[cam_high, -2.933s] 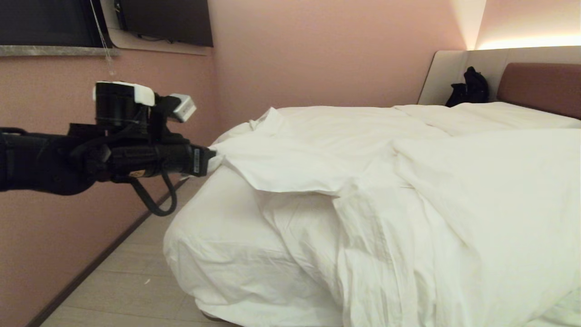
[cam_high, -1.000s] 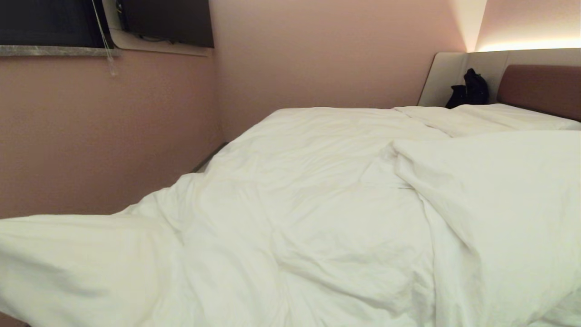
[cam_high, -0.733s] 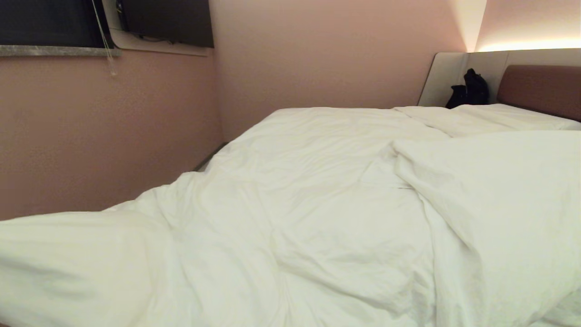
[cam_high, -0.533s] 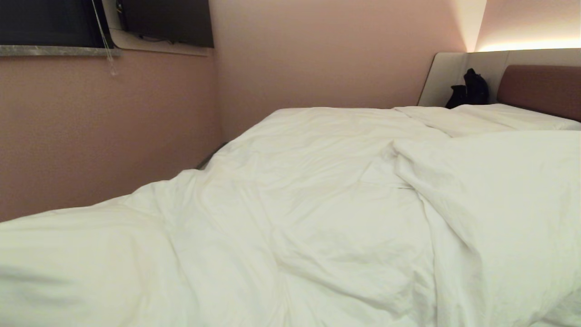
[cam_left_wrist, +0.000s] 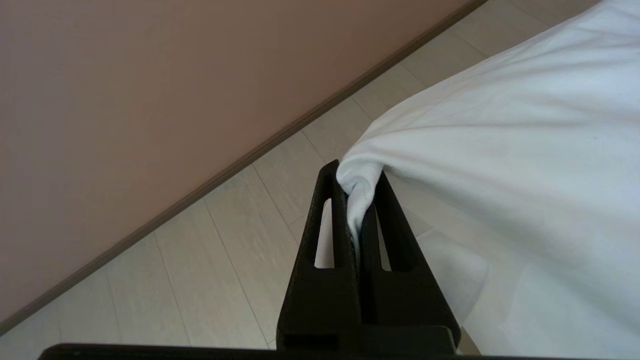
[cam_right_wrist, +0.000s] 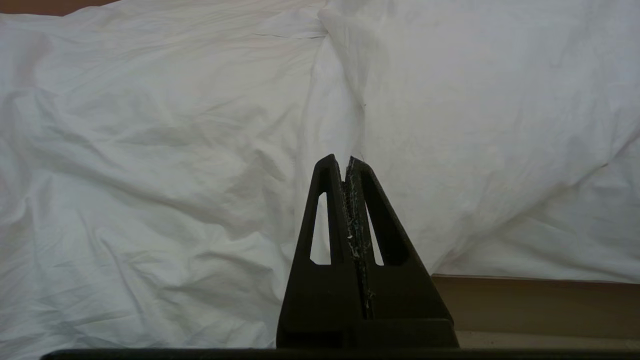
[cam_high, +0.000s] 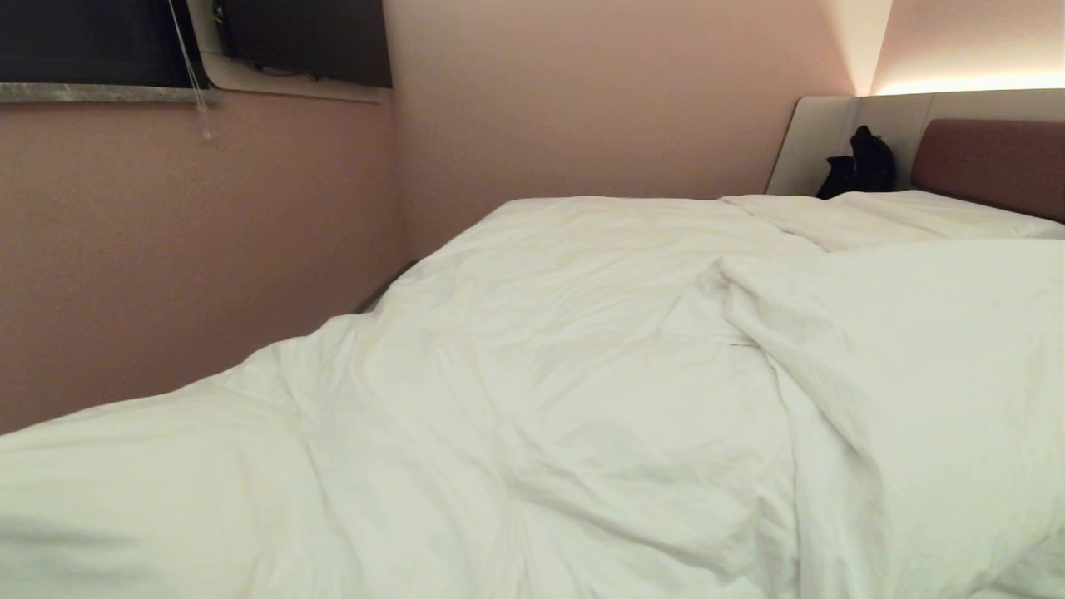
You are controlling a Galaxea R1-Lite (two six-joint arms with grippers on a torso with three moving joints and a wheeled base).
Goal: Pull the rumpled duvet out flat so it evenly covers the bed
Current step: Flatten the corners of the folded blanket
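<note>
Left gripper has its jaws clamped tight on a pinch of the duvet; right gripper idles, jaws pressed together, holding nothing.

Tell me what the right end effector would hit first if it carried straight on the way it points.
Most likely the duvet: the shut, empty right end effector aims at its creased white surface with nothing between, though depth is hard to judge.

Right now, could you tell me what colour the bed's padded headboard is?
The headboard is brownish-red, seen best in the head view.
</note>
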